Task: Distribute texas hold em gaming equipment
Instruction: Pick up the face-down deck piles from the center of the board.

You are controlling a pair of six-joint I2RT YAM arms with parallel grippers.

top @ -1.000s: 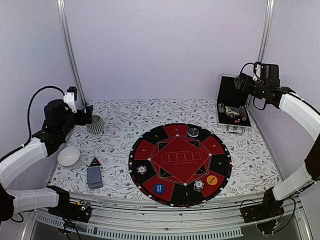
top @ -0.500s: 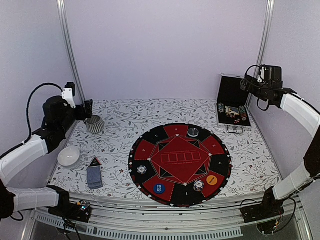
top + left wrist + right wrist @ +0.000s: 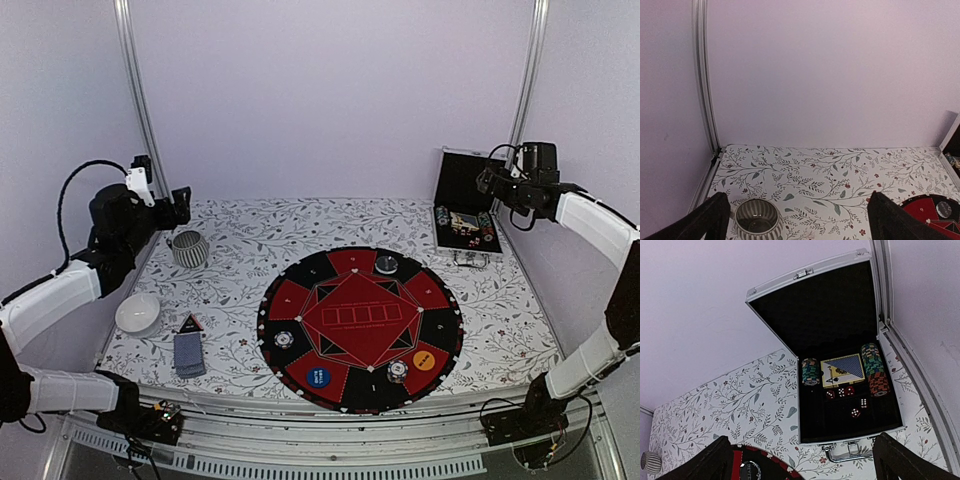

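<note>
Near left, the card stack lies flat, long axis running near to far. Blue disc and orange disc sit on the mat's near edge. Farther back, left gripper and right gripper hang spread, empty.

White arm shells, black joints, black cables

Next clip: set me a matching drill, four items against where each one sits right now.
Items:
1. blue marker disc
2. orange marker disc
3. ribbed cup
4. open case

Places:
A. far-right corner
B. near edge of the round mat, right side
C. far left, off the mat
D. near edge of the mat, left of centre

Pairs: 1-D, 2-B, 3-C, 4-A
</note>
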